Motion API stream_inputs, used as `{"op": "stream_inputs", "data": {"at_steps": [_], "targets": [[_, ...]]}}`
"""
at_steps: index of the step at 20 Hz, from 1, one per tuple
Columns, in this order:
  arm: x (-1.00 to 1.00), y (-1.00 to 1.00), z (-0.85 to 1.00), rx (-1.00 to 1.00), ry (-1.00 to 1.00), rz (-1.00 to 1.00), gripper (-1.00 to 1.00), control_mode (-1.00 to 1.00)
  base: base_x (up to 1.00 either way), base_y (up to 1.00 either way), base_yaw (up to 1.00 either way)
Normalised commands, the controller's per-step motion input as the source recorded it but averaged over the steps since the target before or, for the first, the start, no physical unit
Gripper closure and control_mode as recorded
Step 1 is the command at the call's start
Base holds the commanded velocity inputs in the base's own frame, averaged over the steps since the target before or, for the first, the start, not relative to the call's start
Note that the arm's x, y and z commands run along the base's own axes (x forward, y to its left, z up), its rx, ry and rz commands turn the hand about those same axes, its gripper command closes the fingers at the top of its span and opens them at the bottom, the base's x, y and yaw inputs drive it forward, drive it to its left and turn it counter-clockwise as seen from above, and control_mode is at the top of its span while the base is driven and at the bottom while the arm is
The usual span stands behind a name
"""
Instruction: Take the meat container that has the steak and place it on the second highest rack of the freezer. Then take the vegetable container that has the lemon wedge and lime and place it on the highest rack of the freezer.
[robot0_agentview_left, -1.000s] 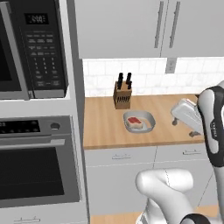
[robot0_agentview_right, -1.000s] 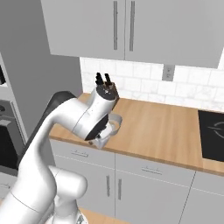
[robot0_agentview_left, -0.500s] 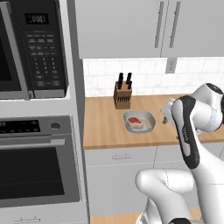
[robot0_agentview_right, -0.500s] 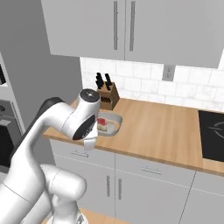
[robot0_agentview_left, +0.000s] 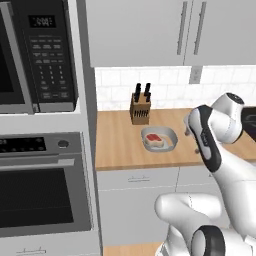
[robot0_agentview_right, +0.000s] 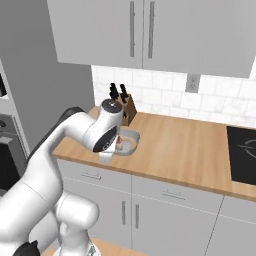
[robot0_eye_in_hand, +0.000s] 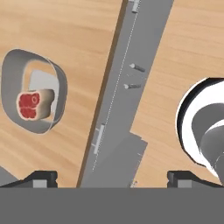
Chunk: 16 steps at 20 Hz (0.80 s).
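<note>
The meat container, a shallow grey tub, sits on the wooden counter in front of the knife block. The steak lies in it, red with a pale edge. My gripper hangs open and empty above the counter's front edge, pointing down, with the container off to one side of its fingers. In the right base view my hand covers part of the container. The freezer, its racks and the vegetable container with the lemon wedge and lime are out of view.
A knife block stands at the tiled back wall. A microwave and a wall oven fill the tall unit on the left. Wall cabinets hang above the counter. A black cooktop lies at the far right.
The arm has swung left along the counter, bringing the open gripper from right of the container to close beside it. The container has stayed put.
</note>
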Motion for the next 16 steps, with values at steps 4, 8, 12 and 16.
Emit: {"op": "stream_inputs", "data": {"at_steps": [4,8,12,16], "targets": [[0.16,0.00,-0.08,0.00,0.00,0.00,-1.00,-1.00,0.00,0.00,0.00],[0.15,0.00,-0.30,0.00,0.00,0.00,-1.00,-1.00,0.00,0.00,0.00],[0.32,0.00,-0.50,0.02,0.02,-0.03,-1.00,-1.00,0.00,0.00,0.00],[0.32,0.01,-0.39,0.01,0.01,-0.09,-1.00,-1.00,0.00,0.00,0.00]]}}
